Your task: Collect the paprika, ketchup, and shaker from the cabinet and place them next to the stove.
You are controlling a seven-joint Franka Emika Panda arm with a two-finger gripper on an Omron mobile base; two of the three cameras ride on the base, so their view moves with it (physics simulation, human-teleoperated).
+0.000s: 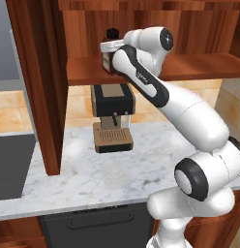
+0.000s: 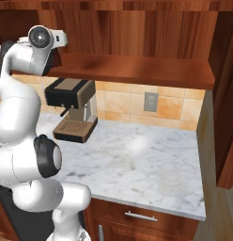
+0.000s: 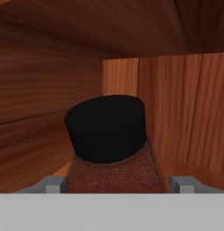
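The paprika (image 3: 107,128), a dark brown bottle with a black screw cap, stands inside the reddish-brown cabinet (image 1: 199,68) near its left end. Its cap (image 1: 112,34) pokes up above my hand in the left base view. My gripper (image 3: 116,184) is open and straddles the bottle's body, one fingertip (image 3: 54,184) on each side with a thin gap to the glass. The arm reaches up and left into the cabinet shelf (image 2: 137,68). The ketchup and the shaker are out of view. A dark stove top (image 1: 10,164) lies at the far left.
A brown and black coffee machine (image 1: 112,116) stands on the marble counter (image 1: 117,174) under the shelf, also seen as the coffee machine (image 2: 71,108). An open cabinet door (image 1: 42,87) hangs between the counter and the stove. Another door panel (image 2: 226,94) hangs on the right.
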